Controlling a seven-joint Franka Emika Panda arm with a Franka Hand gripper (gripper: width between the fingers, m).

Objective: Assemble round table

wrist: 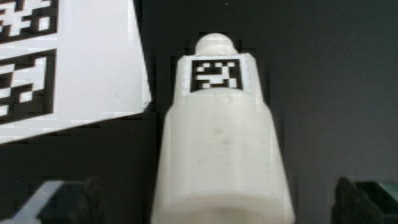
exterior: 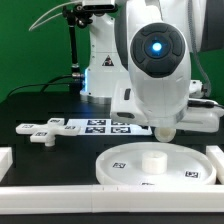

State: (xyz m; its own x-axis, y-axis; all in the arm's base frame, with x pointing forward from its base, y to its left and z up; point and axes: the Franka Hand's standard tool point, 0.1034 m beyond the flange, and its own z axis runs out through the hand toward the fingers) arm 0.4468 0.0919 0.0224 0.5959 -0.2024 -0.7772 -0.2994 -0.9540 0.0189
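Your Panda arm point(exterior: 150, 60) fills most of the exterior view and stands over the black table point(exterior: 60, 150), blocking what is right below its wrist. The round tabletop disc point(exterior: 150, 172) lies flat at the front of the table, rim up, with a short raised hub point(exterior: 152, 157) in its middle and small tags on its face. White border rails point(exterior: 60, 195) run along the front and both sides, and the disc sits just inside the front one. The marker board point(exterior: 95, 125) lies flat behind the disc, towards the exterior view's left. The leg point(wrist: 214, 140) shows clearly only in the wrist view. It lies on its side on the black table just beside the marker board's edge, and you can't tell if the two touch. Its narrow nub end points away from the camera. The cross-shaped base piece point(exterior: 40, 132) stands raised on its short stem at the marker board's end on the exterior view's left, well apart from the disc. Your gripper point(wrist: 210, 200) is spread wide and holds nothing. Its dark fingers point(wrist: 54, 200) sit one on each side of the leg with clear gaps, touching nothing. One square tag point(wrist: 215, 75) sits on the leg near the nub.
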